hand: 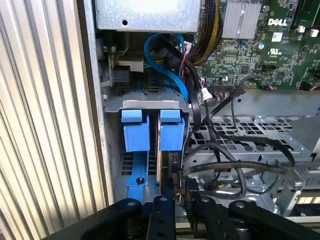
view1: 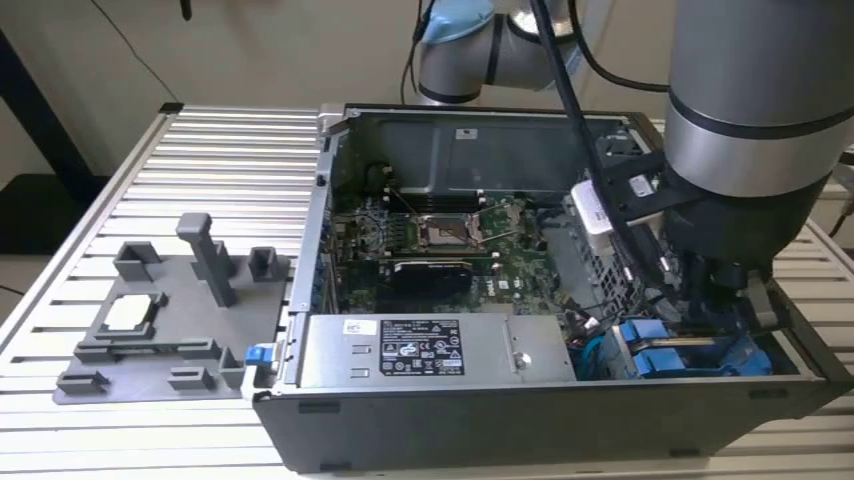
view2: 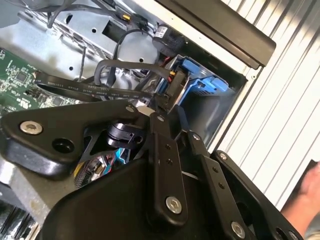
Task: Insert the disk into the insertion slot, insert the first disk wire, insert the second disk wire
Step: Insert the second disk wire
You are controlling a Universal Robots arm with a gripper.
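Two blue-fronted carriers sit side by side in the grey drive cage, the insertion slot (hand: 150, 104). The disk (hand: 171, 131) is the one in line with my gripper, its silver edge showing beside the blue front. In the exterior view the blue carriers (view1: 661, 355) lie in the case's corner nearest the camera, on the exterior view's right, under the arm. My gripper (hand: 176, 182) (view2: 169, 107) (view1: 707, 310) is down in that corner, part open near the black connector of a disk wire (view2: 170, 92) with red and yellow leads, close to the disk's rear.
The open PC case (view1: 287, 400) holds a labelled power-supply box (view1: 427, 350) and a green motherboard (view1: 441, 235). Loose black cables (hand: 225, 165) loop beside the cage. A grey fixture plate (view1: 160, 320) lies on the ribbed table. A hand (view2: 311, 192) shows outside the case.
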